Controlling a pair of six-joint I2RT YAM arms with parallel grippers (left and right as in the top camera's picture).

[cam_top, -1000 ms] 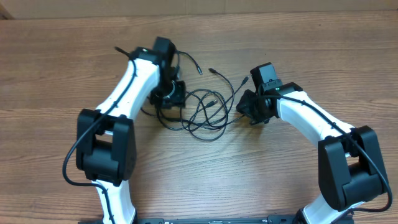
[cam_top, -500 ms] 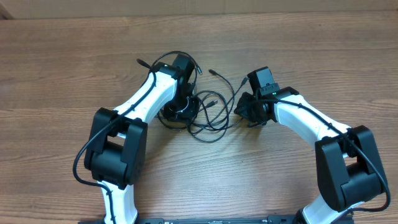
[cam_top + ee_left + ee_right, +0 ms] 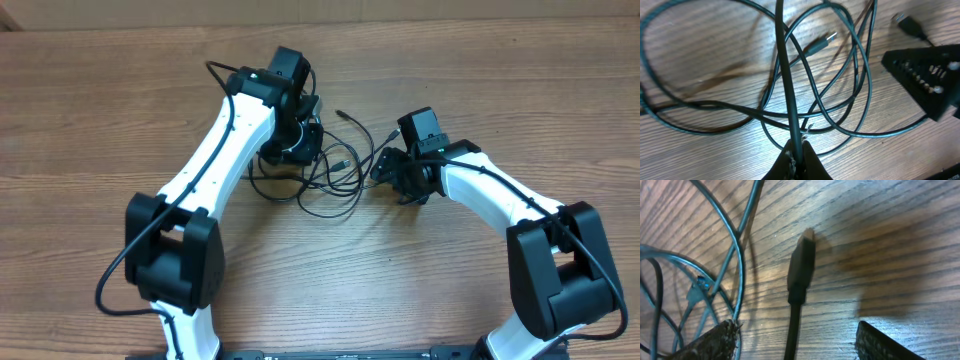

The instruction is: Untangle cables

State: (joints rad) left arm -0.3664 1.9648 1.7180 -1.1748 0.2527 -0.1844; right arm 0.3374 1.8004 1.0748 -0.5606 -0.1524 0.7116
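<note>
The thin black flexible cables [image 3: 785, 75] lie in a loose tangle of overlapping loops on the brown wood-grain counter [image 3: 100, 100], between the two arms and well in from its far edge.

The left gripper [image 3: 797, 152] has its jaws closed, pinching a single strand that runs straight away from them, across the other loops. The right gripper [image 3: 796, 332] has its jaws spread apart. A black plug with a pale metal tip [image 3: 801, 270] lies flat on the wood between them, touching neither finger, so that hand holds nothing.

We think the main risk is that only one hand has a hold. If the left arm pulls its strand while the rest lies free, the whole bundle may slide along with it. The loops crossing that strand could also draw tight into a knot rather than fall open. A second, silver-tipped plug [image 3: 822, 42] sits inside the loops and could snag on a strand as it is drawn through.

The right jaws could close slightly off the plug, nudging it aside or catching a neighbouring loop instead. The two grippers are also close together over the tangle, so a careless swing could knock one against the other.

We see no box, tray or other container, so the cables rest on bare wood.
</note>
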